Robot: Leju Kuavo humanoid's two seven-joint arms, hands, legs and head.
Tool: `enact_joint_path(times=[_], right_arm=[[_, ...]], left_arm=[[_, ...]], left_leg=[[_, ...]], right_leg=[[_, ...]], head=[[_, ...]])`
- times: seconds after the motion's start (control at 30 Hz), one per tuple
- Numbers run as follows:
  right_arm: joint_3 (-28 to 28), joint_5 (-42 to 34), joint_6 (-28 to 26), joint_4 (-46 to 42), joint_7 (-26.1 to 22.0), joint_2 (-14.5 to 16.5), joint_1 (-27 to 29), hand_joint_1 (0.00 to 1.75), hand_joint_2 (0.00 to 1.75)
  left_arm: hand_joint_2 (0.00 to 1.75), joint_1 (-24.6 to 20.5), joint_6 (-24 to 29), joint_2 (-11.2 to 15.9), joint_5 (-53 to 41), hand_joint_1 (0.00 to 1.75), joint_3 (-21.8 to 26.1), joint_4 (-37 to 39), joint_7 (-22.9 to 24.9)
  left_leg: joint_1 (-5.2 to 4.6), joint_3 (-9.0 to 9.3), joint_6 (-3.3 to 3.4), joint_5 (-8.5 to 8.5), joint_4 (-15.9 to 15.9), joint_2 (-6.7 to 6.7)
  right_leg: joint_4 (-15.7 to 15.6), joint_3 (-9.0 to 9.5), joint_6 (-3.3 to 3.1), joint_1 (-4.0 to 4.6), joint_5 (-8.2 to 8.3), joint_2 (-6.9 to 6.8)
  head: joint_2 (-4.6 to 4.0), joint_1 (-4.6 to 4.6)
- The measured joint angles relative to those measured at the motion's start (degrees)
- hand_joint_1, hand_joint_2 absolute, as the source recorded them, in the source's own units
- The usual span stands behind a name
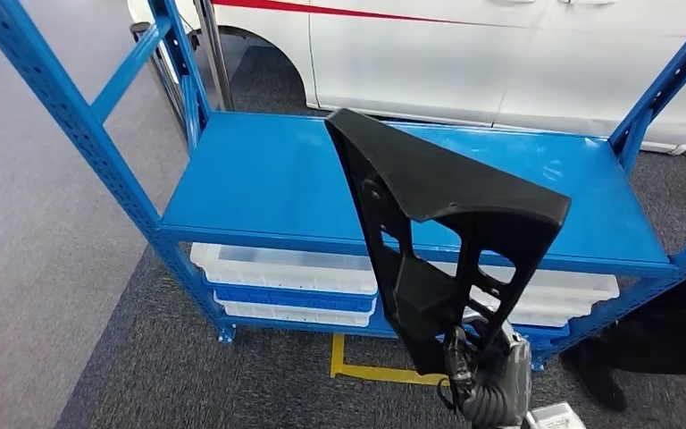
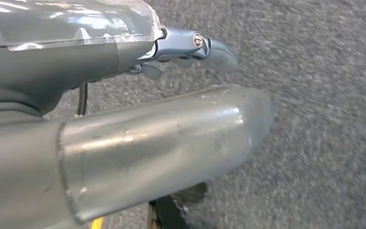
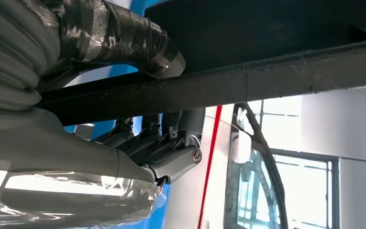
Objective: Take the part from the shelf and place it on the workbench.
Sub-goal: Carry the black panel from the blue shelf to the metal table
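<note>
The black plastic part (image 1: 447, 197), a large angular frame with open slots, is held up in front of the blue shelf (image 1: 268, 179), whose top board is bare. My right hand (image 1: 487, 380) grips its lower end from below, near the bottom edge of the head view. In the right wrist view the taped thumb lies over one side of a bar of the part (image 3: 267, 76), and the fingers (image 3: 171, 133) curl round the other side. My left hand (image 2: 100, 62) hangs over grey carpet with its fingers (image 2: 209, 47) stretched out, holding nothing.
White trays (image 1: 277, 264) lie stacked on the shelf's lower level. A white vehicle (image 1: 500, 54) with a red stripe stands right behind the shelf. Yellow tape (image 1: 366, 368) marks the carpet in front. A dark shape (image 1: 652, 344) sits on the floor at the right.
</note>
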Motion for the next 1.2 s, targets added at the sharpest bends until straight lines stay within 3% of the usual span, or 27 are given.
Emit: enact_joint_path(times=[0.07,0.1,0.13,0.2,0.27,0.3,0.37,0.43,0.5,0.57,0.6,0.63,0.7,0.73,0.8,0.87,0.93,0.97,1.03,1.07,1.1,1.13,1.17,1.2], right_arm=[[-0.26,0.31,0.87,0.01,-0.65,0.0,0.48,1.75,1.75],[-0.35,0.58,1.34,0.02,-1.05,0.0,0.72,1.75,1.75],[-0.41,0.95,1.68,0.03,-1.39,0.0,0.95,1.75,1.75],[-0.43,1.74,2.0,0.03,-1.82,0.0,1.31,1.75,1.75],[-0.43,2.29,2.13,0.04,-2.02,0.01,1.49,1.75,1.75],[-0.43,2.42,2.18,0.04,-2.09,0.01,1.59,1.75,1.75],[-0.43,2.51,2.24,0.03,-2.16,0.02,1.76,1.75,1.75],[-0.44,2.47,2.29,0.03,-2.17,0.06,1.86,1.75,1.75],[-0.46,1.74,2.66,0.03,-2.16,0.27,1.97,1.75,1.75],[-0.56,-0.66,3.76,0.03,-2.19,0.58,2.27,1.75,1.75],[-0.68,-2.37,4.56,0.03,-2.28,0.77,2.52,1.75,1.75],[-0.85,-3.91,5.29,0.03,-2.47,0.98,2.81,1.75,1.75],[-1.37,-6.36,6.54,0.03,-3.17,1.47,3.53,1.75,1.75],[-1.71,-7.15,7.0,0.03,-3.62,1.74,3.95,1.75,1.75],[-2.47,-8.25,7.73,0.01,-4.37,2.35,4.76,1.75,1.75],[-3.19,-8.69,8.08,-0.05,-4.74,2.86,5.41,1.75,1.75],[-3.75,-8.87,8.24,-0.12,-4.86,3.08,6.0,1.75,1.75],[-3.96,-8.93,8.29,-0.15,-4.88,3.11,6.24,1.75,1.75],[-4.24,-9.02,8.44,-0.19,-4.98,3.19,6.52,1.75,1.75],[-4.42,-9.04,8.66,-0.2,-5.12,3.26,6.63,1.75,1.75],[-4.69,-9.07,9.04,-0.18,-5.45,3.35,6.88,1.75,1.75],[-5.12,-9.08,9.7,-0.12,-5.96,3.5,7.29,1.75,1.75],[-5.77,-9.08,10.64,-0.01,-6.62,3.73,7.88,1.75,1.75],[-6.57,-9.16,11.86,0.13,-7.37,4.09,8.58,1.75,1.75]], left_arm=[[0.0,0.05,0.01,0.01,-0.21,0.0,0.01,0.0,0.05],[0.0,0.08,0.01,0.01,-0.28,0.0,0.01,0.0,0.07],[0.0,0.09,-0.01,0.01,-0.33,0.0,0.01,0.0,0.08],[0.0,0.1,-0.05,-0.03,-0.33,0.0,0.04,0.0,0.08],[0.0,0.1,-0.08,-0.06,-0.29,0.0,0.09,-0.01,0.08],[0.0,0.09,-0.08,-0.06,-0.27,0.0,0.1,-0.01,0.07],[0.0,0.1,-0.08,-0.05,-0.25,0.0,0.12,-0.01,0.04],[0.0,0.19,-0.08,-0.05,-0.23,0.0,0.15,-0.02,0.04],[0.0,0.31,-0.08,-0.05,-0.15,0.0,0.19,-0.01,0.05],[0.0,0.31,-0.08,-0.05,-0.09,0.0,0.25,0.0,0.05],[0.0,0.3,-0.08,-0.04,-0.09,0.0,0.32,-0.01,0.06],[0.0,0.3,-0.08,-0.04,-0.08,0.0,0.41,-0.01,0.06],[0.0,0.31,-0.08,-0.04,-0.02,0.0,0.62,-0.01,0.08],[0.0,0.32,-0.07,-0.04,0.03,0.0,0.74,-0.01,0.08],[0.0,0.33,-0.03,-0.03,0.1,0.0,0.99,-0.04,0.06],[0.0,0.36,0.01,-0.04,0.13,0.0,1.2,-0.07,0.02],[0.0,0.39,0.01,-0.24,0.14,0.0,1.29,-0.06,0.01],[0.0,0.38,0.01,-0.35,0.14,0.0,1.31,-0.06,0.02],[0.0,0.47,0.03,-0.47,0.19,0.0,1.35,-0.08,0.01],[0.0,0.59,0.06,-0.47,0.29,0.0,1.4,-0.09,0.01],[0.0,0.69,0.09,-0.48,0.44,0.0,1.49,-0.09,0.01],[0.0,0.74,0.11,-0.49,0.63,0.0,1.62,-0.09,0.04],[0.0,0.75,0.13,-0.52,0.9,0.0,1.82,-0.09,0.09],[0.0,0.75,0.16,-0.6,1.12,0.0,2.08,-0.09,0.16]], left_leg=[[0.01,-1.64,0.22,1.24,0.15,0.1],[0.03,-2.53,0.14,1.85,0.32,0.13],[0.08,-3.4,0.01,2.39,0.55,0.15],[0.28,-5.18,-0.44,3.25,1.24,0.14],[0.37,-6.43,-1.12,3.84,2.03,0.07],[0.34,-6.7,-1.53,4.16,2.24,0.02],[0.26,-6.89,-2.42,5.0,2.18,-0.05],[0.45,-7.34,-3.13,4.75,2.49,-0.13],[0.61,-8.65,-3.36,0.41,5.9,-0.22],[0.51,-10.1,-3.3,-5.37,12.24,-0.24],[0.41,-10.37,-3.23,-6.81,15.22,-0.24],[0.29,-10.1,-3.09,-6.9,17.15,-0.26],[0.01,-7.18,-2.47,-4.11,16.11,-0.53],[-0.16,-4.49,-1.96,-2.72,13.01,-1.19],[-0.5,1.25,-1.01,-2.69,4.78,-3.47],[-0.8,3.72,-0.66,-3.81,0.2,-4.51],[-0.66,3.29,-0.49,-3.02,-0.39,-3.22],[-0.52,2.91,-0.24,-2.46,-0.5,-2.45],[-0.32,1.93,0.29,-1.58,-0.66,-0.79],[-0.33,1.39,0.48,-1.21,-0.64,-0.02],[-0.33,0.87,0.52,-0.87,-0.59,0.86],[-0.32,0.34,0.43,-0.53,-0.5,1.66],[-0.3,-0.15,0.29,-0.26,-0.36,2.41],[-0.28,-0.59,0.14,-0.06,-0.18,3.1]], right_leg=[[6.57,-1.37,0.62,-0.4,-5.32,0.01],[9.31,-1.51,0.92,-0.66,-6.26,0.01],[10.5,-0.94,1.17,-0.91,-5.84,0.0],[6.94,3.11,1.54,-1.43,-2.76,-0.02],[-0.79,8.61,1.57,-1.55,-2.19,0.07],[-3.53,10.29,1.34,-1.44,-2.63,0.16],[-5.26,10.97,0.48,-0.98,-3.03,0.31],[-5.4,10.05,-0.7,-1.04,-2.08,0.17],[-5.64,8.68,-1.85,-1.1,-0.73,0.07],[-5.53,7.06,-2.33,-0.74,0.53,0.24],[-5.41,6.15,-2.39,-0.53,1.16,0.41],[-5.25,5.19,-2.42,-0.34,1.78,0.63],[-4.85,3.2,-2.37,0.05,3.02,1.37],[-4.64,2.34,-2.29,0.18,3.63,1.84],[-4.24,1.0,-1.95,0.45,4.77,2.8],[-4.3,0.32,-1.34,0.39,6.06,3.86],[-4.54,-0.12,-0.67,0.31,6.98,4.66],[-3.98,-0.51,-0.36,0.27,6.19,4.21],[0.14,-1.91,0.24,-0.04,1.65,2.15],[3.62,-2.82,0.64,-0.29,-0.99,1.24],[7.26,-3.58,1.02,-0.58,-2.64,0.73],[10.07,-3.87,1.4,-0.89,-2.97,0.45],[11.24,-3.35,1.7,-1.17,-2.09,0.21],[10.32,-1.78,1.91,-1.42,-0.58,-0.13]], head=[[-0.01,0.02],[-0.01,0.02],[-0.01,0.01],[-0.01,0.01],[-0.01,0.01],[-0.02,-0.01],[-0.01,-0.01],[-0.01,0.01],[-0.01,0.01],[-0.02,-0.01],[-0.01,-0.01],[-0.01,-0.01],[-0.01,-0.01],[-0.01,-0.01],[-0.01,0.01],[-0.01,0.01],[0.0,0.01],[-0.01,0.05],[-0.01,0.12],[-0.01,0.16],[-0.01,0.15],[-0.01,0.15],[-0.01,0.15],[0.0,0.15]])
